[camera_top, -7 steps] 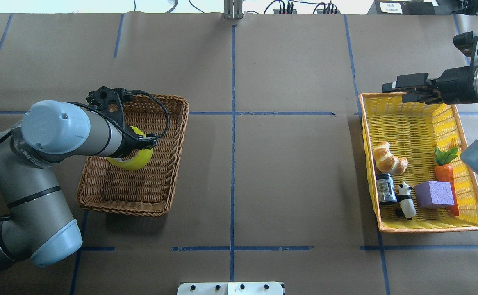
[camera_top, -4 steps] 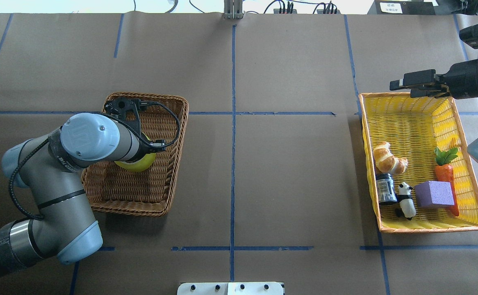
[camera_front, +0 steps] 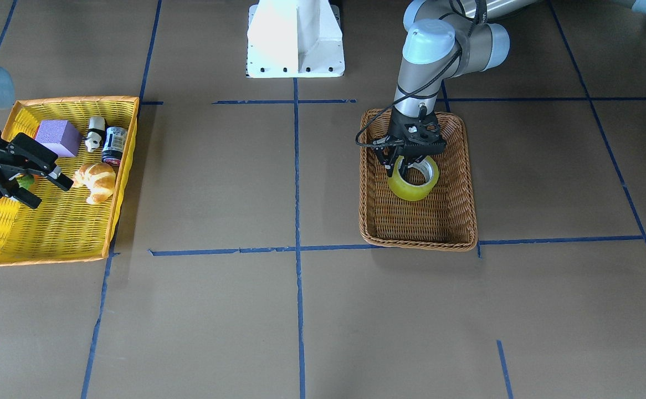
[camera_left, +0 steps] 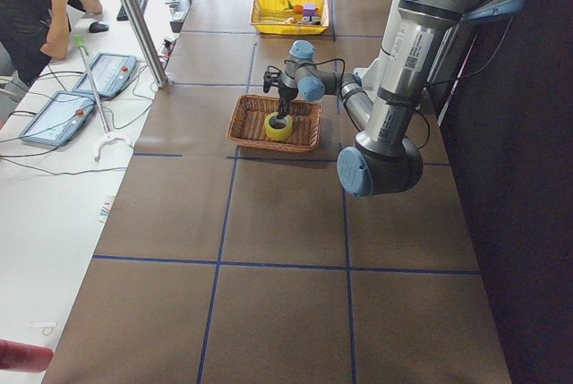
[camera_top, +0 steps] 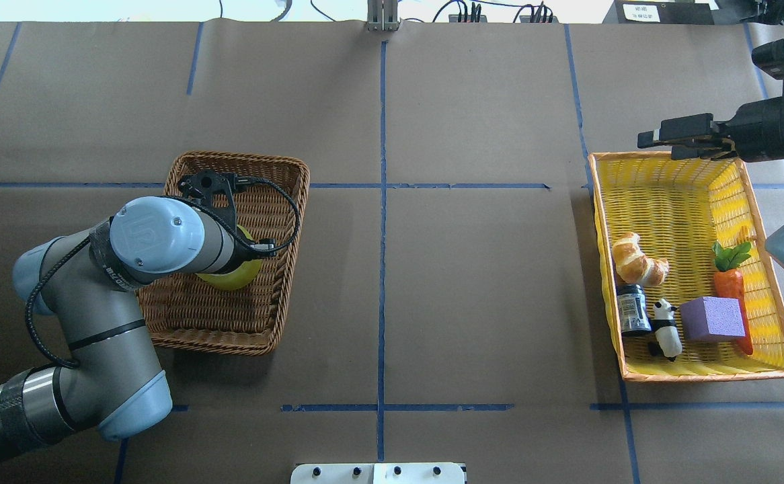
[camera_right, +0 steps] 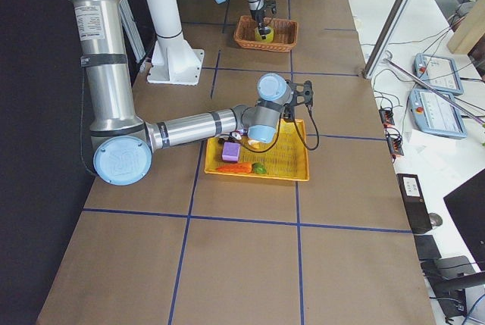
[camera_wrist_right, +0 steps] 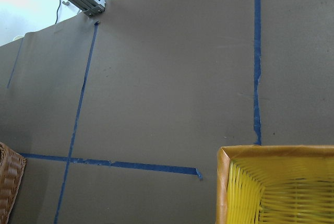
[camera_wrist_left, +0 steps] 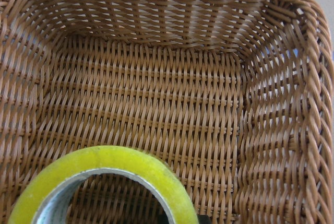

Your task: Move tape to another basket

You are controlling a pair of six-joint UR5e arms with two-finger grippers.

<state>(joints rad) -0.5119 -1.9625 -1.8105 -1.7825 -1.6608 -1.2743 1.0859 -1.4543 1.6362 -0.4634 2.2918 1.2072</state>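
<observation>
The yellow tape sits tilted inside the brown wicker basket, white-grey core showing. My left gripper reaches straight down into the basket and is shut on the roll's near rim. In the overhead view my wrist hides the gripper, and only part of the tape shows in the basket. The left wrist view shows the tape close at the bottom, over the woven floor. My right gripper is open and empty, just beyond the far rim of the yellow basket.
The yellow orange-rimmed basket at the right holds a croissant, a dark jar, a panda figure, a purple block and a carrot. The white robot base stands at the near edge.
My left arm lowered the tape a little within the brown basket. My right gripper stayed just beyond the yellow basket's far rim.
</observation>
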